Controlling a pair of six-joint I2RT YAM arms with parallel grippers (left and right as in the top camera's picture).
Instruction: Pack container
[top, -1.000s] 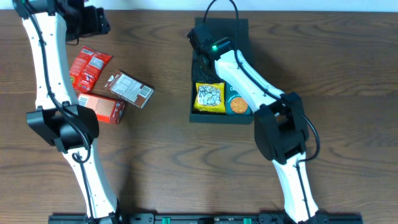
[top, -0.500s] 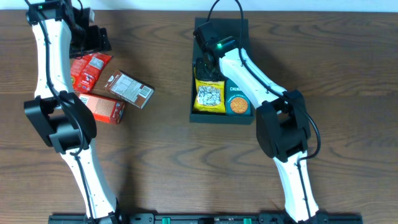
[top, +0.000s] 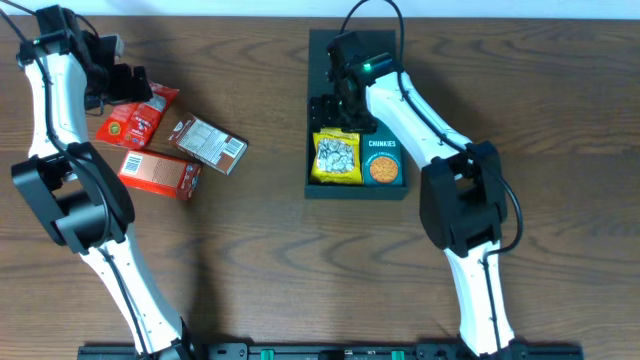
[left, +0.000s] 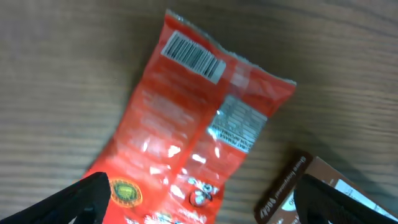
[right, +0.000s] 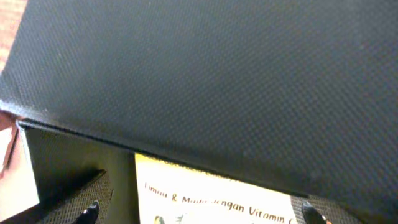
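Item: container (top: 355, 191), a dark square box with its flap lid thrown back on the far side, on the wood-grain desk (top: 280, 260), right of centre. Contents at the near end: yellow packet (top: 337, 157) and small carton (top: 381, 160) side by side; the far end is hidden under the right gripper (top: 345, 102), whose fingers are spread and empty. Loose stock lies well apart to the left: red pouch (top: 128, 122), brown packet (top: 208, 143) and red box (top: 160, 172). The left gripper (top: 130, 84) is spread wide, holds nothing and hovers above the red pouch. The pouch's long axis runs diagonally, and the left arm is clearly the nearer. Open desk lies between.
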